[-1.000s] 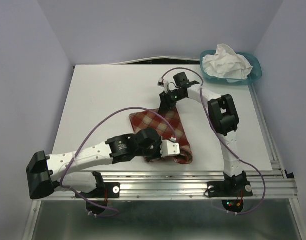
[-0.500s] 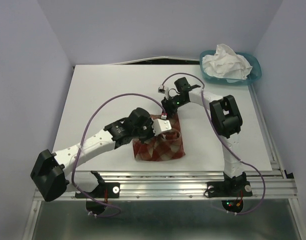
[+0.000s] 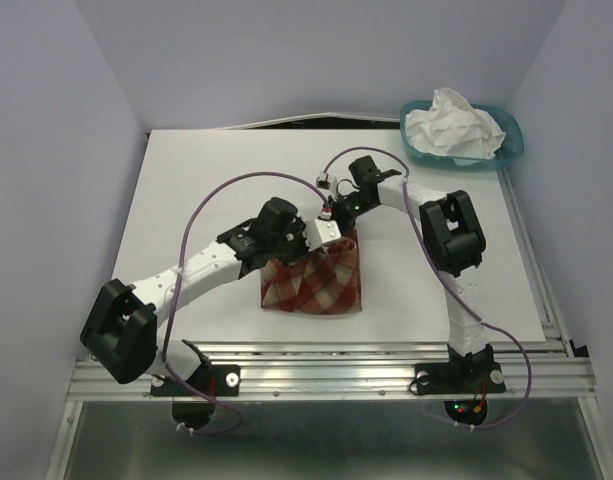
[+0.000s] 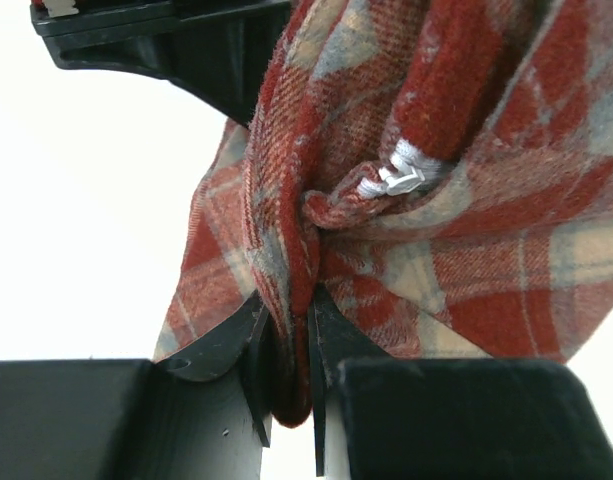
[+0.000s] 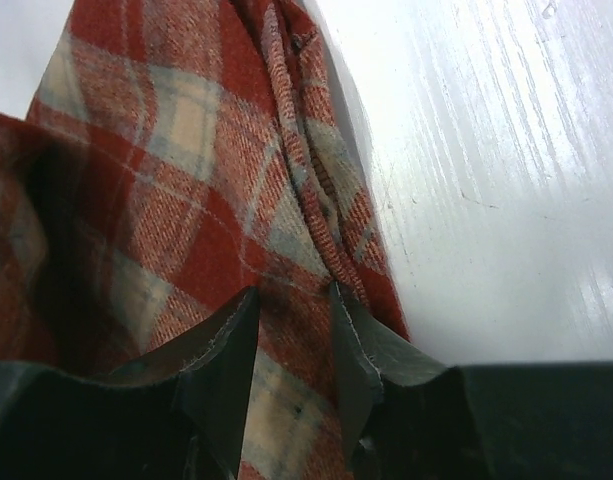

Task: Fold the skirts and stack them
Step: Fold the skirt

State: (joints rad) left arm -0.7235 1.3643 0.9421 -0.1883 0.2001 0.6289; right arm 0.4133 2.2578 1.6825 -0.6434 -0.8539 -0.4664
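Top external view. The left tool (image 3: 331, 240) and the right tool (image 3: 338, 218) met at the far edge of the plaid skirt (image 3: 316, 285), which lay folded on the desk (image 3: 206, 190) just nearer than both tools, its far edge raised toward them. The white skirt (image 3: 451, 120) sat crumpled in the teal basket (image 3: 516, 138), well beyond the right tool at the far right corner.

Left wrist view. The left tool (image 4: 286, 320) was pinching a doubled fold of the plaid skirt (image 4: 466, 250), its fingertips pressed against the cloth on both sides; the rest of the cloth spread beyond the tips.

Right wrist view. The fingertips of the right tool (image 5: 294, 300) stood slightly apart, astride a seam ridge of the plaid skirt (image 5: 156, 200). Whether they gripped it could not be told. Bare desk (image 5: 486, 200) showed to the right.
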